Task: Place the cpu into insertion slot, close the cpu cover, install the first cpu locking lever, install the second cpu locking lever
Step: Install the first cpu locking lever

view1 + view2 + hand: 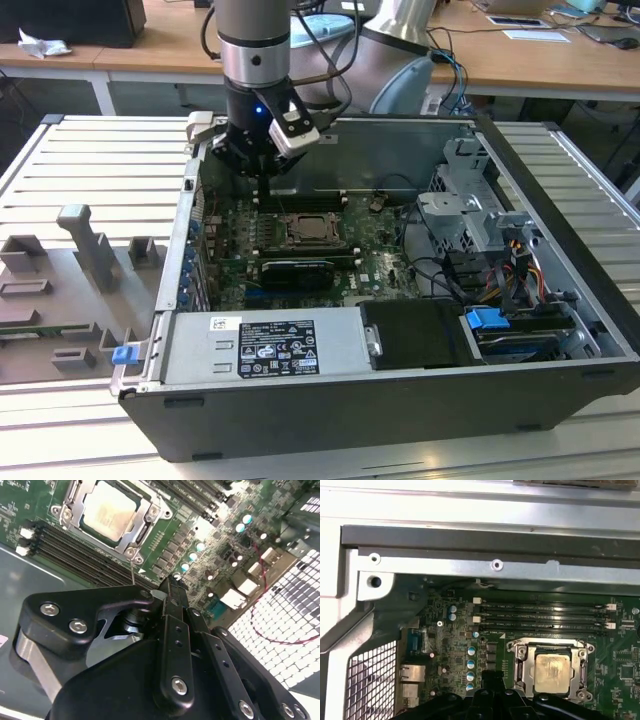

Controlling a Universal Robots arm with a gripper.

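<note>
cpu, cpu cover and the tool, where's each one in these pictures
cpu (552, 672): first wrist view, middle of its metal top.
cpu cover (524, 672): first wrist view, a side bar of its frame next to the cpu.
tool (171, 587): second wrist view, at its tip.

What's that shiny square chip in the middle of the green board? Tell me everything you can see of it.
The cpu is a small, flat, square chip with a pale, dull metal top, faintly yellowish in both wrist views. It lies flat in its socket on the green motherboard. The silvery cpu cover frames it, and the cover's window leaves the chip's top bare. The claw is off to one side, not touching it.
</note>
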